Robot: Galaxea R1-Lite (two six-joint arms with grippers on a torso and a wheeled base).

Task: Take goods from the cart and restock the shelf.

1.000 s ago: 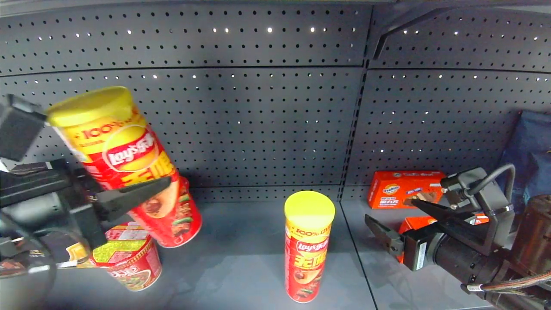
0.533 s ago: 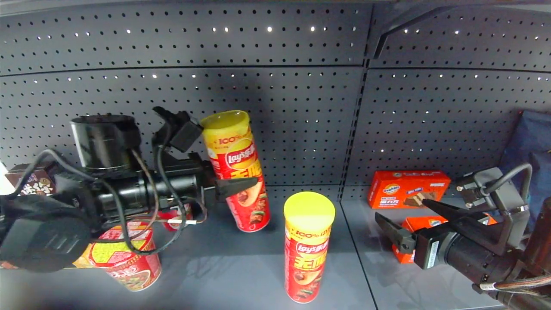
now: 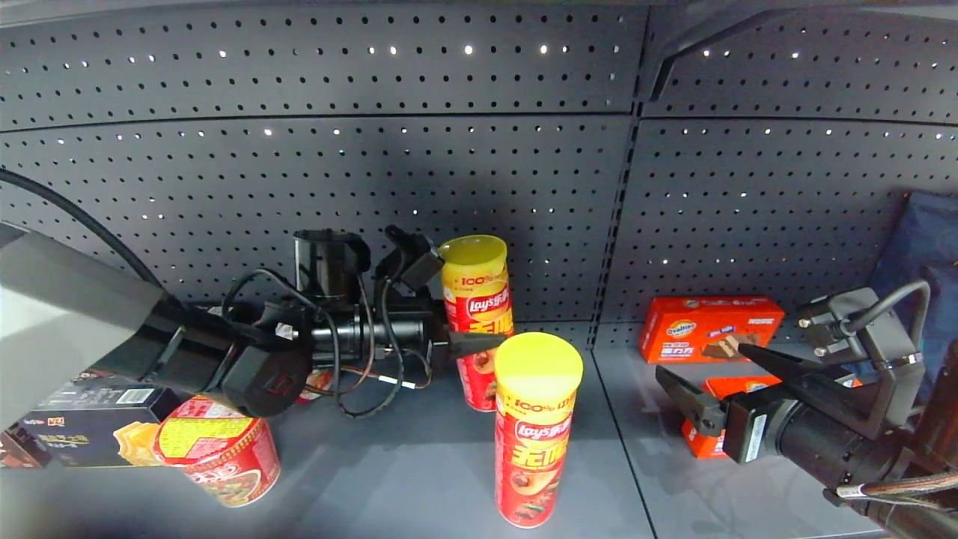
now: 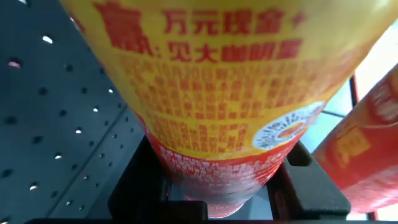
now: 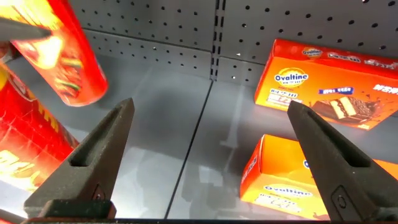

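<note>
My left gripper (image 3: 479, 344) is shut on a yellow-lidded red chips can (image 3: 476, 292), held nearly upright at the back of the grey shelf (image 3: 419, 464). Its base is low, partly hidden behind a second identical chips can (image 3: 535, 427) standing in front; I cannot tell whether it touches the shelf. In the left wrist view the held can (image 4: 217, 112) sits between black fingers (image 4: 134, 186), with the standing can (image 4: 367, 149) beside it. My right gripper (image 3: 718, 374) hangs open at the right, over the orange boxes, holding nothing; its own view shows its spread fingers (image 5: 93, 162) and the held can (image 5: 71, 59).
A red cup of noodles (image 3: 217, 453) and a dark box (image 3: 82, 423) sit at the front left. Two orange boxes (image 3: 707, 326) (image 5: 292, 180) lie right of the shelf seam (image 3: 621, 434). A blue bag (image 3: 920, 254) leans at the far right. A pegboard wall (image 3: 449, 165) closes the back.
My left arm has carried the chips can from the front left rightwards, deeper into the shelf and lower, ending behind the standing can. The right gripper drifted slightly and stays open.
</note>
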